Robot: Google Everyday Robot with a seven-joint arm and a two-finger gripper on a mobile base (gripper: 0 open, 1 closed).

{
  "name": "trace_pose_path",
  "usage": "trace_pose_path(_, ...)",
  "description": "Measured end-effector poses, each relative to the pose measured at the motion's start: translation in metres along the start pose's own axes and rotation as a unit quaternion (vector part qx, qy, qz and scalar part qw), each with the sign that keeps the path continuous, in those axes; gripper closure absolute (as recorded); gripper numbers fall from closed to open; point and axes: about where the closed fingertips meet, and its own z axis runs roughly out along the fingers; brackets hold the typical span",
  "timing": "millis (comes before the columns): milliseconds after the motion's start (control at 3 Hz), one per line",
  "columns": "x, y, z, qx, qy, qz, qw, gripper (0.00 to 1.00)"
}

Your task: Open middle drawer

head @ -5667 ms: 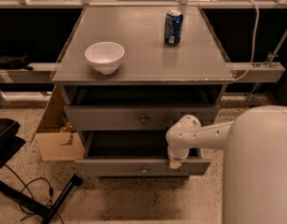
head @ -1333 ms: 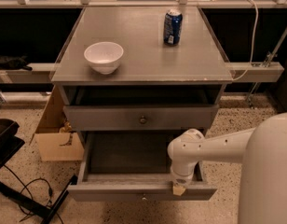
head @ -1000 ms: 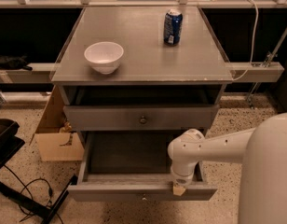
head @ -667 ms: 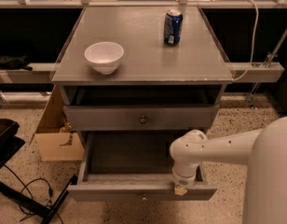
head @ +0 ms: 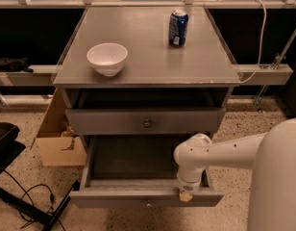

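The middle drawer [head: 114,198] is the lower grey drawer in view. It stands pulled far out, showing its dark grey inside [head: 131,159] and its small round knob [head: 148,204] on the front. My gripper [head: 186,195] points down from the white arm [head: 220,150]. It sits at the top edge of the drawer front, right of the knob.
The drawer above [head: 109,121] is partly open, with a knob [head: 147,123]. A white bowl [head: 107,58] and a blue can [head: 178,28] stand on the cabinet top. A cardboard box [head: 56,146] and black chair legs [head: 23,206] with cables lie on the floor at left.
Since the earliest frame the middle drawer has come much farther out, with my gripper moving toward the camera. Over the last second almost nothing has moved.
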Motion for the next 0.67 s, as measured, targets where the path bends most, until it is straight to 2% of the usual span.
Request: trace_pose_path(667, 0.0, 0.0, 0.0, 0.0, 0.0, 0.0, 1.0, 0.35)
